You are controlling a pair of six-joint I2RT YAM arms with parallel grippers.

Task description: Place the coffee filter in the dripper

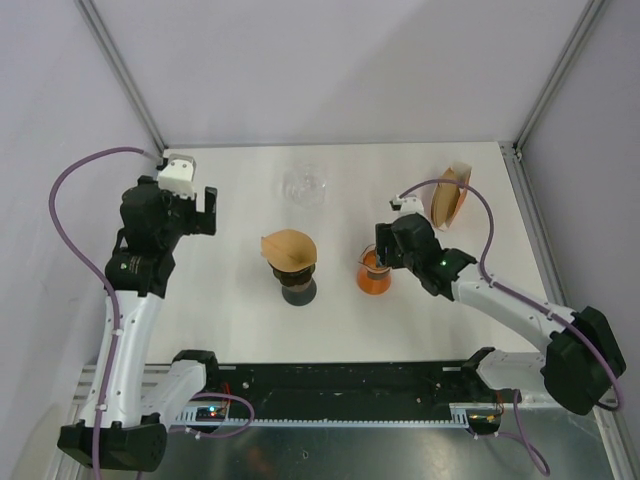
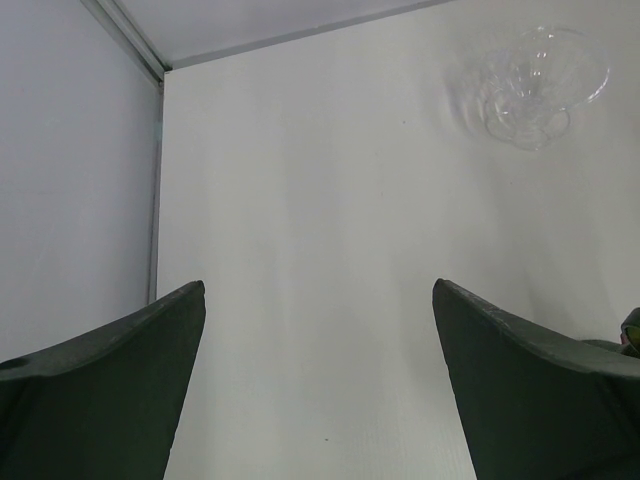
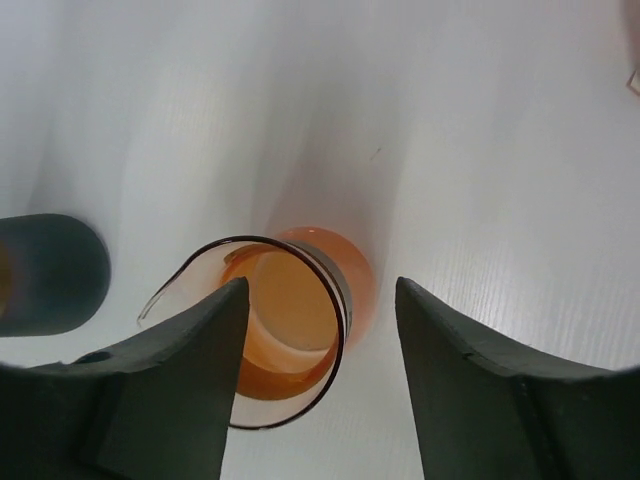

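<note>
A brown paper coffee filter (image 1: 288,246) sits spread on top of a dark round dripper (image 1: 298,290) at the table's middle. The dripper's dark side shows at the left edge of the right wrist view (image 3: 50,272). My right gripper (image 1: 379,256) (image 3: 320,290) hangs open over an orange glass carafe (image 1: 373,274) (image 3: 290,320). One finger is above the carafe's mouth, the other outside its rim, and neither presses the glass. My left gripper (image 1: 205,211) (image 2: 318,285) is wide open over bare table at the far left, holding nothing.
A clear glass piece (image 1: 305,187) (image 2: 530,85) lies near the back wall. A stack of brown filters (image 1: 451,194) stands upright at the back right. The enclosure's walls and metal frame posts (image 1: 120,70) bound the white table (image 1: 240,180).
</note>
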